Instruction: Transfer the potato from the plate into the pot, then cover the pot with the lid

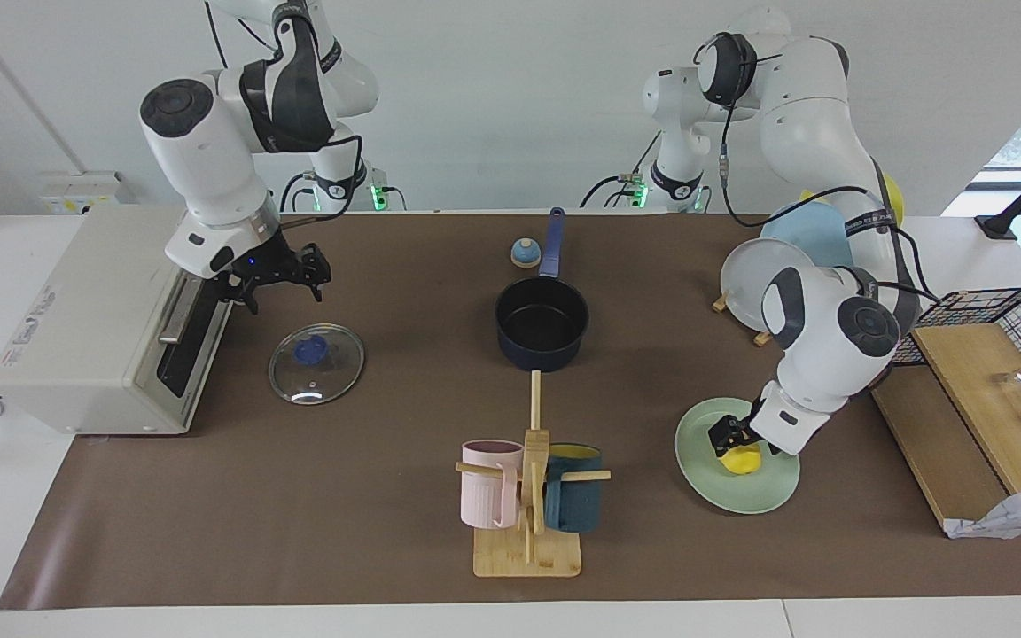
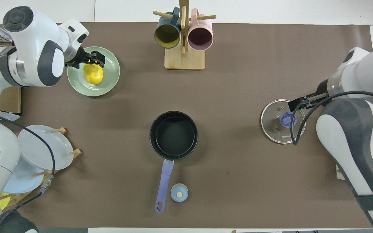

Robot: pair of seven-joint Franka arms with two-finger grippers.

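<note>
The yellow potato (image 1: 742, 460) (image 2: 94, 74) lies on the mint-green plate (image 1: 741, 498) (image 2: 108, 81) toward the left arm's end of the table. My left gripper (image 1: 732, 440) (image 2: 93, 61) is down at the potato, open, with its fingers at the potato's upper part. The empty navy pot (image 1: 541, 354) (image 2: 173, 135) stands mid-table with its handle toward the robots. The glass lid (image 1: 315, 365) (image 2: 275, 127) lies flat beside the toaster oven. My right gripper (image 1: 283, 285) (image 2: 295, 106) is open and empty in the air over the lid's edge.
A toaster oven (image 1: 94, 328) stands at the right arm's end. A mug rack (image 1: 528, 496) with a pink and a teal mug is farther from the robots than the pot. A small bell (image 1: 524, 253) sits by the pot handle. A plate rack (image 1: 763, 283) and a wire basket (image 1: 989, 310) are near the left arm.
</note>
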